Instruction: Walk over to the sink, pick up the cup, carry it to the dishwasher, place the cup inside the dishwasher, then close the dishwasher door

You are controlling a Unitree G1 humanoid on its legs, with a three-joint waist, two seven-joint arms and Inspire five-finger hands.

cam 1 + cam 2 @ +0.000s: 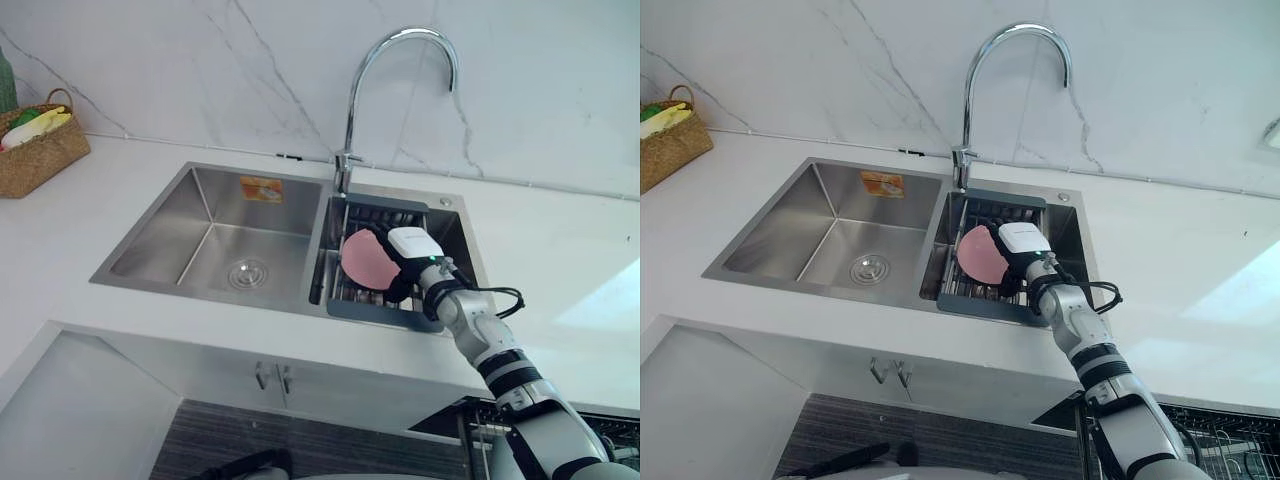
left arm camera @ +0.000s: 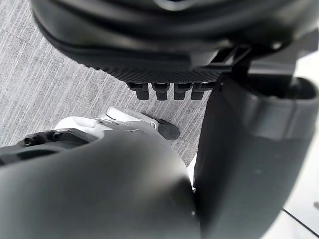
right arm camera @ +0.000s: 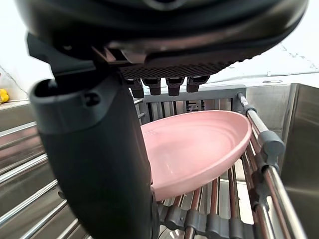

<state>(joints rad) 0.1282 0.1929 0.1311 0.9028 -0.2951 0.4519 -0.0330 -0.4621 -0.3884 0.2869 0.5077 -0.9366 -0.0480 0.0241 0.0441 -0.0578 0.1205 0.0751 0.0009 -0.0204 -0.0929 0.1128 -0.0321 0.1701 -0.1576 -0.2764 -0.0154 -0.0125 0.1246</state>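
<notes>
No cup shows; a pink shallow dish [image 1: 363, 260] leans on the dark drying rack [image 1: 380, 306] in the sink's right basin. My right hand [image 1: 414, 252] reaches over the rack from the right and hovers just beside and above the dish. In the right wrist view its thumb [image 3: 94, 149] stands straight in front of the pink dish [image 3: 199, 144] and its fingers [image 3: 169, 84] are relaxed above it, holding nothing. My left hand [image 2: 249, 149] hangs low over the grey floor, relaxed and empty.
A tall chrome faucet [image 1: 350, 100] rises behind the divider between the basins. The bare left basin [image 1: 210, 240] has a drain. A wicker basket [image 1: 35, 150] sits on the white counter at far left. The dishwasher's wire rack [image 1: 1230, 435] shows at lower right.
</notes>
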